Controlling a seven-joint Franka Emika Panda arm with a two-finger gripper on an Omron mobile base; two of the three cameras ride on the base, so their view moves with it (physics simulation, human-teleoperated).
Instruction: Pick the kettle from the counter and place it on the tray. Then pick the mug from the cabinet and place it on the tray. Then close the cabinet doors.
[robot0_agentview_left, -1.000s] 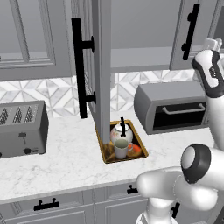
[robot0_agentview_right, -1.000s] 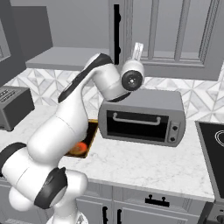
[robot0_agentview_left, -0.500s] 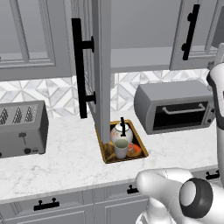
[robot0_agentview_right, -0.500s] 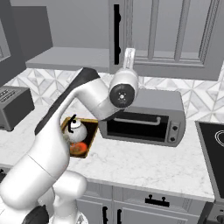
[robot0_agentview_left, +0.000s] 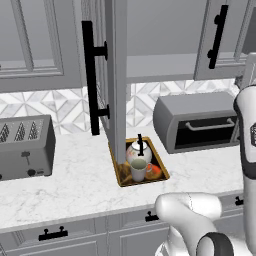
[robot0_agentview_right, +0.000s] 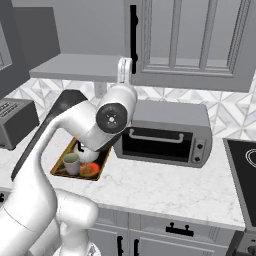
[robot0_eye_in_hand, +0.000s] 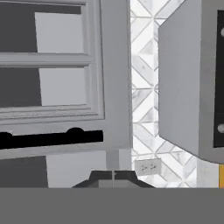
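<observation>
The kettle (robot0_agentview_left: 137, 150) and the mug (robot0_agentview_left: 139, 169) are seen set together on the tray (robot0_agentview_left: 123, 178), which lies on the marble table (robot0_agentview_left: 75, 187) well below the claw (robot0_eye_in_hand: 113, 176). The claw is closed on nothing and is raised just beside the edge of one of the cabinet doors (robot0_eye_in_hand: 114, 74). The other door (robot0_agentview_left: 111, 75) stands swung open above the tray.

The counter (robot0_agentview_left: 75, 185) (white marble) bears three things — tray (robot0_agentview_left: 122, 177), toaster (robot0_agentview_left: 25, 147), oven (robot0_agentview_left: 197, 122).
</observation>
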